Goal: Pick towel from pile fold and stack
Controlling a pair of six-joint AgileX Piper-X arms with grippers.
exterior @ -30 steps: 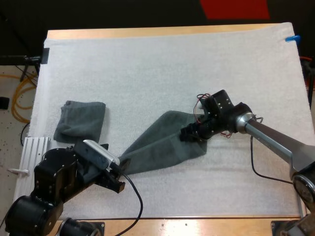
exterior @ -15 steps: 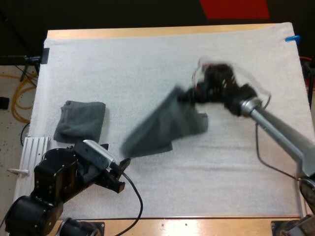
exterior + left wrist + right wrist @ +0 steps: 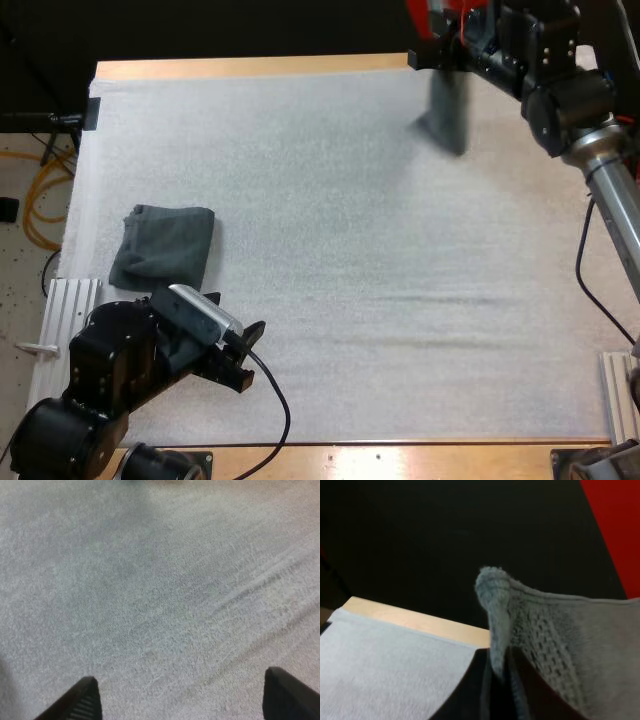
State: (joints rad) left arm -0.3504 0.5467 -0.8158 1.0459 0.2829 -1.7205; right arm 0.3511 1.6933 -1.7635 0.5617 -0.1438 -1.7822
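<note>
High view, mat: the white mat [image 3: 330, 250] covers the wooden table [image 3: 250, 66].
High view, right gripper: the right gripper [image 3: 432, 56] is above the mat's far edge, clamped on the top of the hanging towel [image 3: 447, 115], which dangles over the mat's far right part.
High view, lying towel: the lying towel [image 3: 165, 245] rests at the mat's left edge, well apart from the hanging towel. The left gripper [image 3: 247, 355] is near it, high over the mat.
Left wrist view: its fingers [image 3: 80, 702] stand wide apart over the mat, gripping nothing.
Right wrist view: its fingers [image 3: 470, 695] pinch a fold of the hanging towel, with the mat's far edge beyond.

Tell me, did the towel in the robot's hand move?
Yes. The right gripper has carried the towel away from the folded towel, toward the far edge of the mat, where it hangs lifted.
</note>
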